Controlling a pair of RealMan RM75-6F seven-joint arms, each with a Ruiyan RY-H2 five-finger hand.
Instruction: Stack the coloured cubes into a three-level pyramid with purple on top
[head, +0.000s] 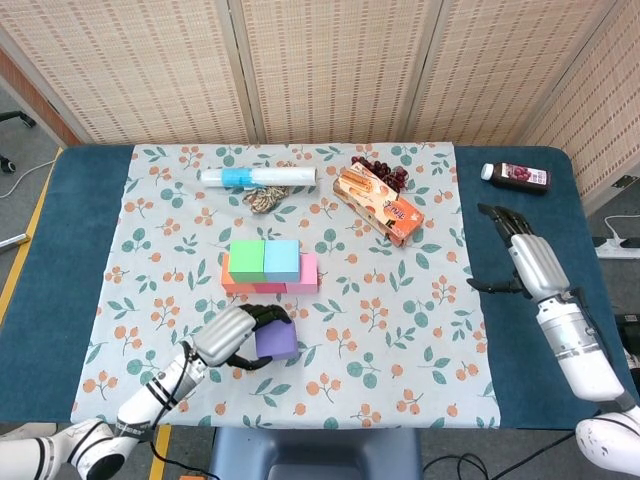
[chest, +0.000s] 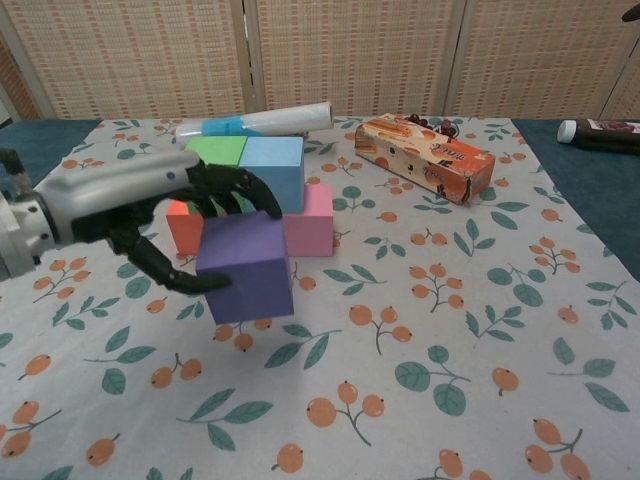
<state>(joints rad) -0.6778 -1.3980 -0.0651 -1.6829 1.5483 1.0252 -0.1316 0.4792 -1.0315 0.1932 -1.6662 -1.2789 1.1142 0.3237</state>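
The purple cube (chest: 246, 267) is held clear of the worktop (head: 90, 290) by the left hand (chest: 170, 215), whose fingers (chest: 232, 190) are draped over its top and far face while the thumb is pressed against the near face. In the chest view the cube is seen slightly tilted, just in front of the stack and a little lower than the stack's upper level.

The stack stands near the middle of the floral cloth (head: 400, 330): a bottom row of an orange cube (chest: 180, 222), a red one and a pink cube (head: 308, 270), with a green cube (head: 246, 258) and a blue cube (head: 281, 258) side by side on top.

The right hand (head: 525, 262) is held over the blue worktop edge at the right, well apart from the cubes, fingers extended and spread, nothing in it.

The cube is judged to be light, rigid foam or plastic with smooth matte faces, so a moderate squeeze should be enough. Opposite side faces are the better place to grip, since the underside must be kept free for setting down across the green-blue seam. A tilted release could nudge the loose upper cubes.
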